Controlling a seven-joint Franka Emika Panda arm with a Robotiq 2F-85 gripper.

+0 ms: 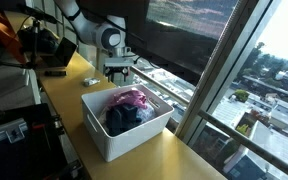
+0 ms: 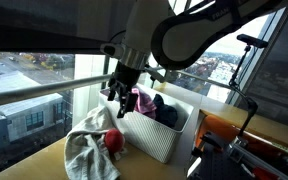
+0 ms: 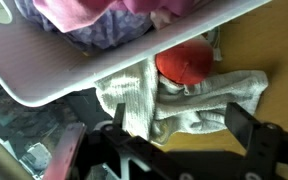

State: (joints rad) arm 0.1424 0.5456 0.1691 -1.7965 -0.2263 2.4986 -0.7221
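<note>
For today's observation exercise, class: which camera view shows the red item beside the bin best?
The wrist view: the red item lies large on the pale cloth. In an exterior view it shows small beside the white bin; where the bin fills the foreground, it is hidden.

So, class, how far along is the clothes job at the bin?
Not done yet, it seems: a pink cloth and dark clothes lie in the bin. In hand: nothing; the gripper hangs open over the towel and red cloth beside the bin. Left, probably: those two.

Bright window daylight backlights dim interiors; wrist view is blurred.
</note>
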